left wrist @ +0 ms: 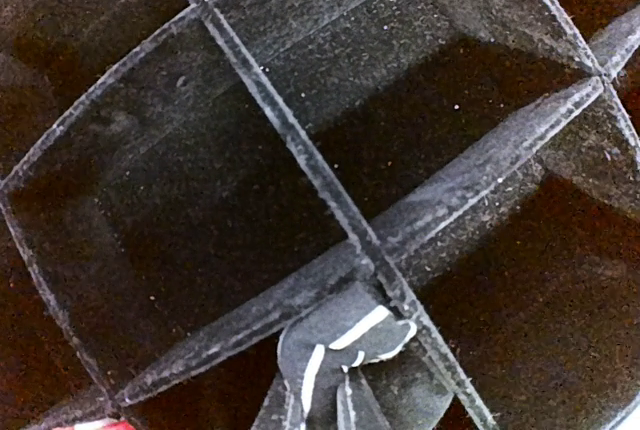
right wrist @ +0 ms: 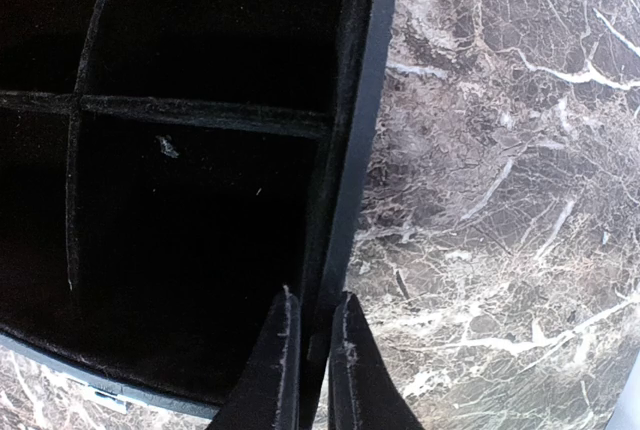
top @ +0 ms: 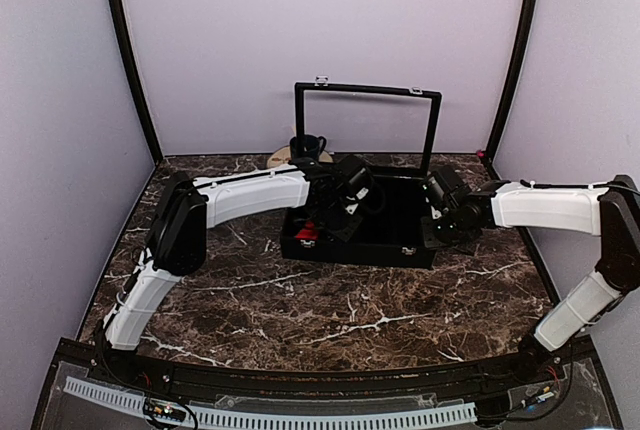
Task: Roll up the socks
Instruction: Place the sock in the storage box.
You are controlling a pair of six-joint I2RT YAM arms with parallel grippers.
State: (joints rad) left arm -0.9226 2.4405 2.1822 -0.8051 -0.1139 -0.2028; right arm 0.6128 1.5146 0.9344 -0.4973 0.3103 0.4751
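The socks [top: 307, 232] show as a small red bundle in the front left compartment of the black box [top: 400, 250]. In the left wrist view only a red and white sliver of the socks [left wrist: 95, 424] peeks in at the bottom left corner. My left gripper [top: 345, 212] reaches down into the box just right of the socks. Its fingers [left wrist: 330, 350] are shut, tips against the crossing of two dividers [left wrist: 375, 255], with no sock between them. My right gripper [right wrist: 312, 335] is shut on the box's right wall [right wrist: 345, 170], one finger inside and one outside.
The box lid [top: 366, 91] stands open and upright behind the box. A dark blue mug [top: 307, 145] sits on a round wooden coaster [top: 281, 158] behind the box's left end. Marble tabletop [top: 330, 310] lies in front, with pale walls around.
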